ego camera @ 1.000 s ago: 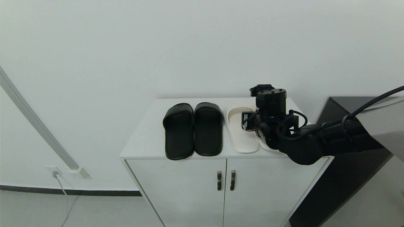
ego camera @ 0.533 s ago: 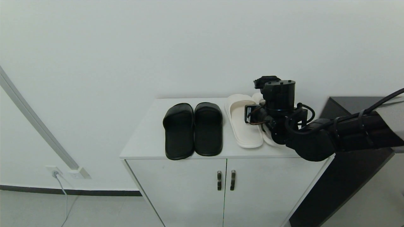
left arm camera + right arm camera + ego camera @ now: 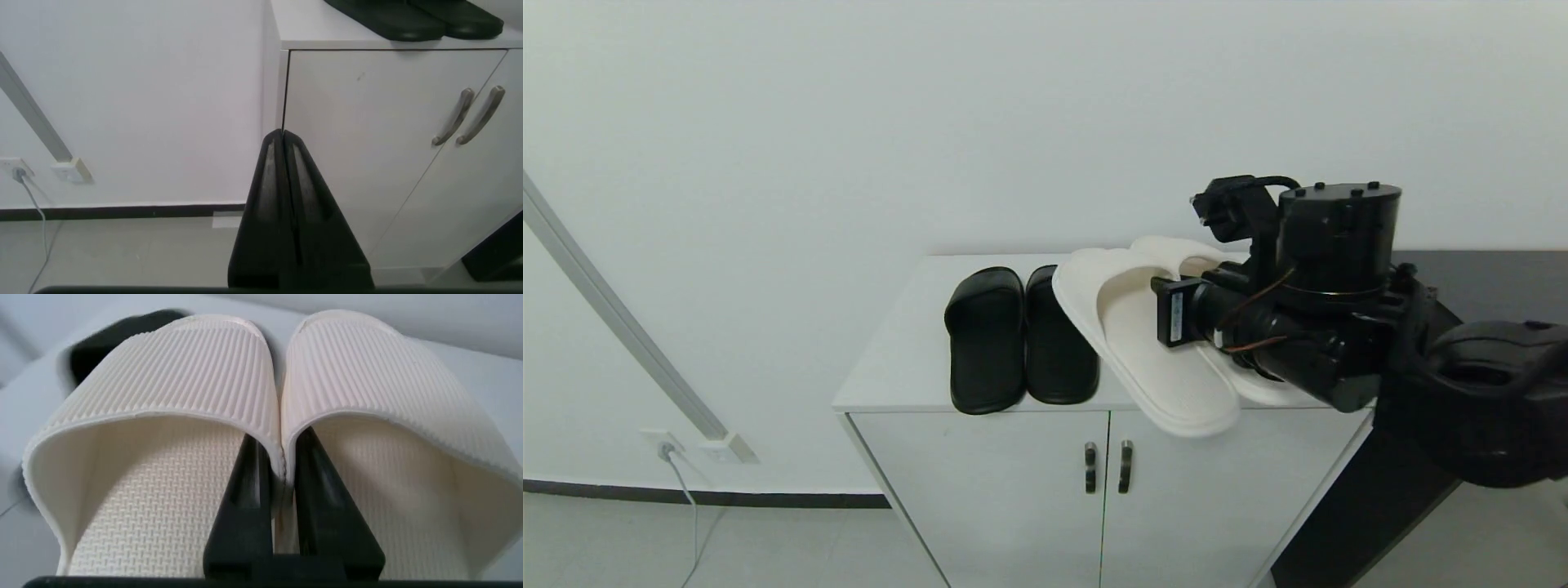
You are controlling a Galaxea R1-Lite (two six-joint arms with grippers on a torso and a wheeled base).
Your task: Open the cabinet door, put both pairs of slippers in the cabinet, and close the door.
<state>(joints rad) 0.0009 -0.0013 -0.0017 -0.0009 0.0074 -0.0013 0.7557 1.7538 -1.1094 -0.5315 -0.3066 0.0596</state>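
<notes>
The cream-white ribbed foam slippers are off the white two-door cabinet now. A second ago they lay flat on its top toward the right edge, beside the black rubber slippers. They have since come up and toward me as a pair, toes high near the back edge and heels hanging out past the front edge, above the right door. In my head view the nearer white one overlaps the right black slipper. The black pair has not moved from the middle of the top, heels at the front edge.

My right gripper is pinched narrow on the two inner strap walls where the white slippers meet, one finger inside each. That arm has risen and swung closer to the head camera, wrist roughly level.

My left gripper hangs low near the cabinet's left front corner, fingers pressed together with nothing between them. Both doors are closed.
</notes>
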